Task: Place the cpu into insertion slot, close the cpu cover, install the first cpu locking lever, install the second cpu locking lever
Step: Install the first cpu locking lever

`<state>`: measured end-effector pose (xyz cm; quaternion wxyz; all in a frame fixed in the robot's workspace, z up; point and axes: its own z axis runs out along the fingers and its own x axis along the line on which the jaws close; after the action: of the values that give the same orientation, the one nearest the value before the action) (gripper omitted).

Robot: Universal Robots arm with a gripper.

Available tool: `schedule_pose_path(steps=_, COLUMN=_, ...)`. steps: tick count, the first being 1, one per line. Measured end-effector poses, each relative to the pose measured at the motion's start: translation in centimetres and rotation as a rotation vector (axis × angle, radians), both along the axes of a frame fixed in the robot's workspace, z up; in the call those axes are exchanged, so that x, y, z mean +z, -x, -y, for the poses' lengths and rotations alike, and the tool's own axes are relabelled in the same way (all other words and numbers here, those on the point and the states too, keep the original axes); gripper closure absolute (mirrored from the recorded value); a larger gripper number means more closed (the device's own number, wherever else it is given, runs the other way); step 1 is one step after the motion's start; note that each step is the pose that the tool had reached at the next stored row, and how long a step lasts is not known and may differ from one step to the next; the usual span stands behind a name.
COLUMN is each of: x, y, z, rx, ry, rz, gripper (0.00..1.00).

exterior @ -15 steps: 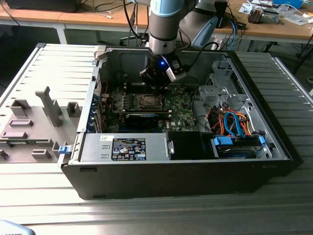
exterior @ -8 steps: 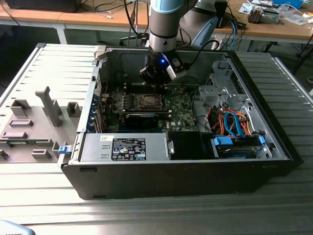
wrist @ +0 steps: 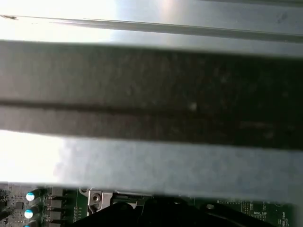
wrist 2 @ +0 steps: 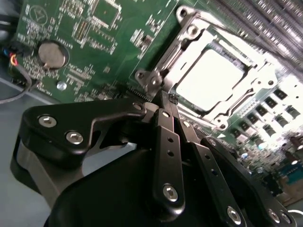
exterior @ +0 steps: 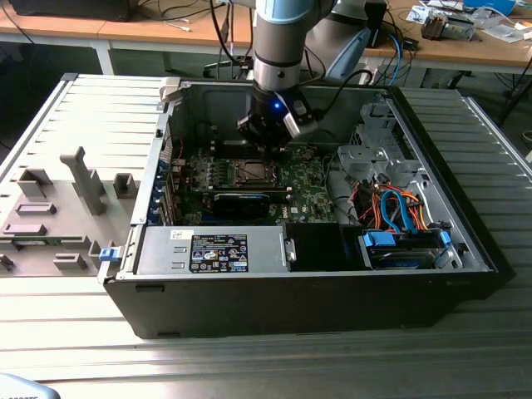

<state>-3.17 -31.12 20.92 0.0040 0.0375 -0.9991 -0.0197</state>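
In the exterior view my gripper [exterior: 268,143] hangs inside the open computer case, just above the back edge of the insertion slot [exterior: 253,173] on the green board. The second wrist view shows the black fingers [wrist 2: 166,142] drawn together to one tip, so the gripper [wrist 2: 164,97] is shut with nothing visibly held, right beside a corner of the slot [wrist 2: 152,80]. The cpu [wrist 2: 212,78] lies flat in the slot, its silver top bright. The cpu cover [wrist 2: 166,59] lies down flat around it. I cannot make out the locking levers.
A long black expansion card [exterior: 241,202] and the labelled power-supply box [exterior: 218,252] sit in front of the slot. A drive cage with blue and orange cables [exterior: 399,216] fills the exterior view's right. A coin battery [wrist 2: 51,53] is on the board. The case wall [wrist: 151,161] is close by.
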Motion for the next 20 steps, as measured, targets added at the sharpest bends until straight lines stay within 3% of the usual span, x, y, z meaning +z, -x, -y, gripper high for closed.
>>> schedule_pose_path(steps=4, x=0.02, y=0.00, z=0.58, rx=0.000, ry=0.0058, rz=0.0000, gripper=0.89)
schedule_pose_path(steps=10, x=0.12, y=0.00, z=0.89, rx=0.000, ry=0.0088, rz=-0.0001, gripper=0.89)
schedule_pose_path(steps=20, x=2.05, y=0.00, z=0.96, rx=0.000, ry=0.0323, rz=0.0000, gripper=0.89)
